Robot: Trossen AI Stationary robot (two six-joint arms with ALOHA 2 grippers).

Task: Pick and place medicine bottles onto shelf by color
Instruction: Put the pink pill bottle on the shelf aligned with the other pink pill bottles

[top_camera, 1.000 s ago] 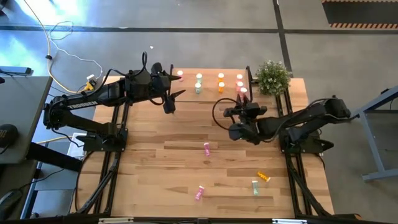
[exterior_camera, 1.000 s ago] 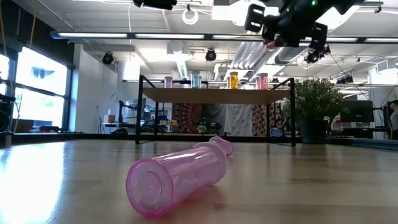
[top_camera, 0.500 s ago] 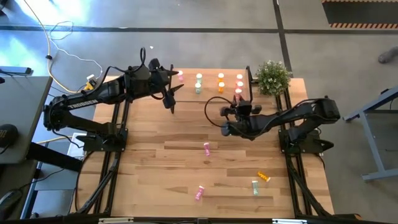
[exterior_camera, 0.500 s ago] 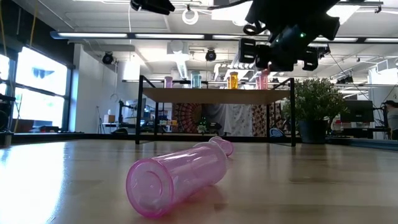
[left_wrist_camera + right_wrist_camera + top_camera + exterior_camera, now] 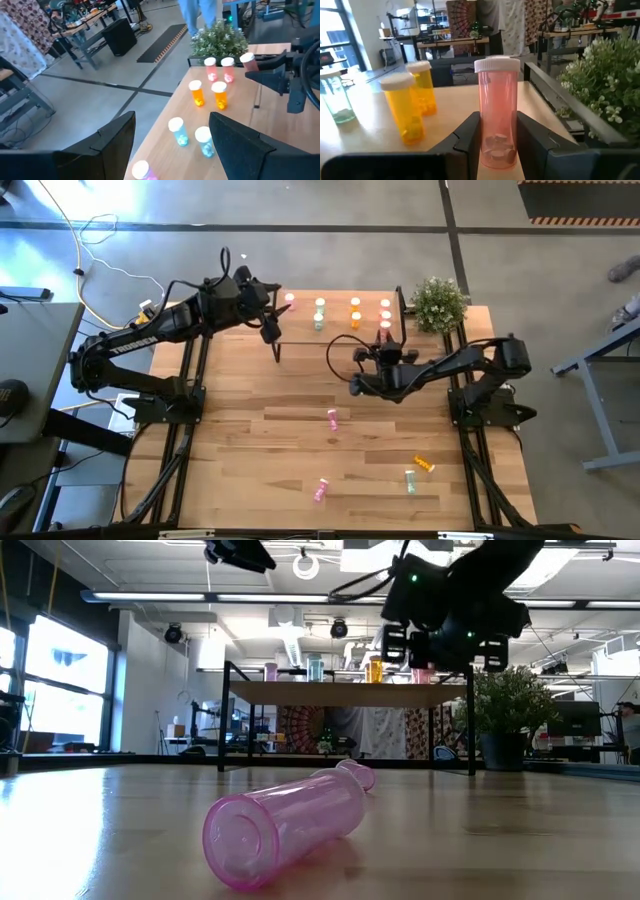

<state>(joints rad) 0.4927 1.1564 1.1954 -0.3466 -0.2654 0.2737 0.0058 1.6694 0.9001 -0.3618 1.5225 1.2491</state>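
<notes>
Right wrist view: salmon bottle point(image 5: 496, 112) base visible between the dark fingers point(image 5: 470, 137); green bottle point(image 5: 335, 97) cut by the frame edge at 9 o'clock.

Left wrist view: pink bottle point(image 5: 142, 170) cut off at 6 o'clock, only cap and a bit of body showing. Person point(image 5: 200, 12) cut off at 12 o'clock, legs only.

Low view: both arms cut by the top edge; right arm covers the shelf's point(image 5: 345, 692) 3 o'clock end, with probably a salmon bottle behind it.

High view: shelf bottle colours small but can be made out.
</notes>
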